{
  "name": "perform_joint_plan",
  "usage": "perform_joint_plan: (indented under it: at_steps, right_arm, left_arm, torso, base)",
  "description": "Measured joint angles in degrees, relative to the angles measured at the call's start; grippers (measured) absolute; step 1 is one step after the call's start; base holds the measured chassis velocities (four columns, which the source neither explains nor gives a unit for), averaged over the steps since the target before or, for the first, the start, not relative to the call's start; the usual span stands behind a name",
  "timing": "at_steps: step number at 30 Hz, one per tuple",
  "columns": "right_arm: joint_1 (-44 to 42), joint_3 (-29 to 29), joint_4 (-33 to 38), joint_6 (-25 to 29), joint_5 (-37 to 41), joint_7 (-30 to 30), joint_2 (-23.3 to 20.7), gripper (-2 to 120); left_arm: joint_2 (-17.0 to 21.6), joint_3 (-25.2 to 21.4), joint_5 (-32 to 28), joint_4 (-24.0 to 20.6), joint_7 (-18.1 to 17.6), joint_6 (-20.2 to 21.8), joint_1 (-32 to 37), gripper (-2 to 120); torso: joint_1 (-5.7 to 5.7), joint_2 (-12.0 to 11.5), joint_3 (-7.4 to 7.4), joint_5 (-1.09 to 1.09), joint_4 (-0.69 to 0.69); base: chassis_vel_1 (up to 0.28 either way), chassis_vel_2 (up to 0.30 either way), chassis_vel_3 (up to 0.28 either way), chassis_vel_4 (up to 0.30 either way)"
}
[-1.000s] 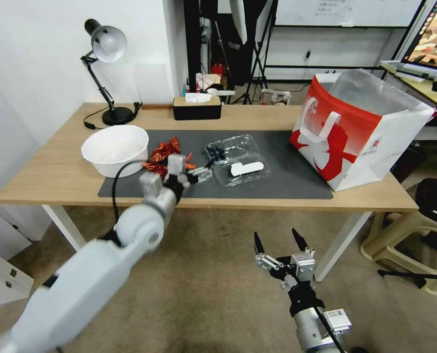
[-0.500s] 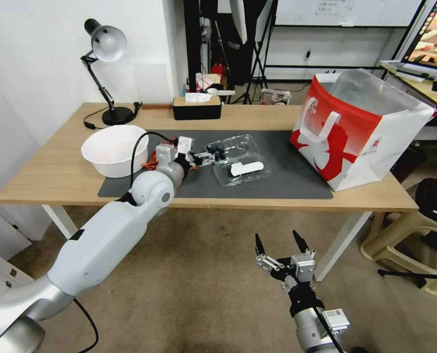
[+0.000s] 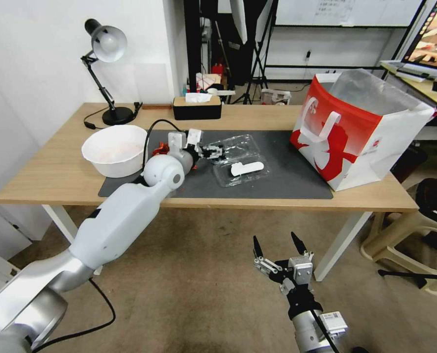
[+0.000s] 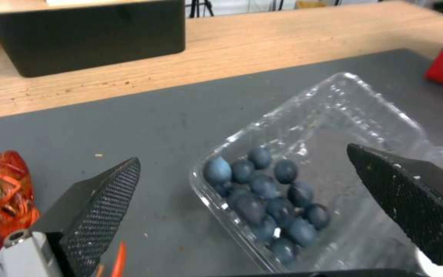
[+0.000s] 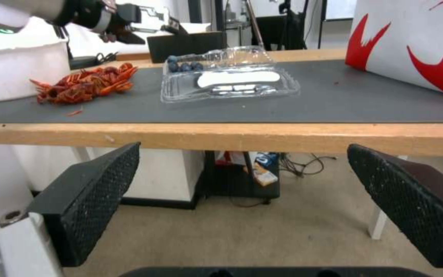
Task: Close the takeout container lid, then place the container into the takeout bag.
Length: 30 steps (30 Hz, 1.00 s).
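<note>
- Below the table's front edge, nearest the robot, the right gripper (image 3: 275,243) hangs over the carpeted floor with its two black fingers spread wide and nothing between them; in its wrist view it (image 5: 242,200) looks level across the top of the wooden table (image 3: 56,176).
- On the dark mat (image 3: 287,181), the takeout container (image 3: 238,159) lies open and flat, its two clear halves side by side.
- Its nearer half is the lid (image 3: 243,171), face up on the mat with the white oblong sticker (image 3: 246,168) showing; the right wrist view shows the same lid (image 5: 232,86) in front of the berry half.
- Its farther half holds the dark blue berries (image 4: 265,194), heaped at the end closest to the left gripper.
- Reaching in from the left, the left gripper (image 3: 214,151) sits at the berry end of the container's far half; the left wrist view shows it (image 4: 242,184) with fingers well apart, one over the mat, the other over the clear tray, and the berries between them, gripping nothing.
- Just left of the container lies a pile of red crayfish (image 5: 85,84) on the mat, partly hidden by the left arm in the head view.
- Farther left stands a round white bowl (image 3: 114,147), at the mat's left end.
- At the right end of the table stands the takeout bag (image 3: 360,132), upright and open at the top, silvery lining showing, well apart from the container.
- Along the table's back edge sit a black tissue box (image 3: 196,108) and a desk lamp (image 3: 105,73).
</note>
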Motion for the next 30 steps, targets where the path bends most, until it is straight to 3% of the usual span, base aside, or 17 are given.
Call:
perform_joint_plan:
  at_steps: [7, 14, 30]
  right_arm:
    - [0.2, 0.1, -0.2, 0.1, 0.1, 0.0, -0.4, 100]
    - [0.6, 0.1, -0.6, 0.1, 0.3, 0.0, -0.6, 100]
    - [0.7, 0.0, -1.0, 0.5, 0.4, 0.0, -0.7, 100]
  left_arm:
    - [-1.7, 1.0, 2.3, 4.2, -0.9, 2.2, -2.6, 100]
    - [-1.4, 1.3, 3.6, 5.3, -0.2, 5.7, -3.6, 100]
    - [-1.0, 1.8, 6.8, 6.9, 0.8, 8.3, -4.8, 100]
  torso:
    - [0.00, 0.0, 0.00, -0.01, 0.00]
    - [0.00, 0.0, -0.01, -0.01, 0.01]
    - [0.01, 0.0, 0.00, -0.01, 0.01]
  base:
    - [0.000, 0.000, 0.000, 0.000]
    - [0.000, 0.000, 0.000, 0.000]
    - [0.000, 0.000, 0.000, 0.000]
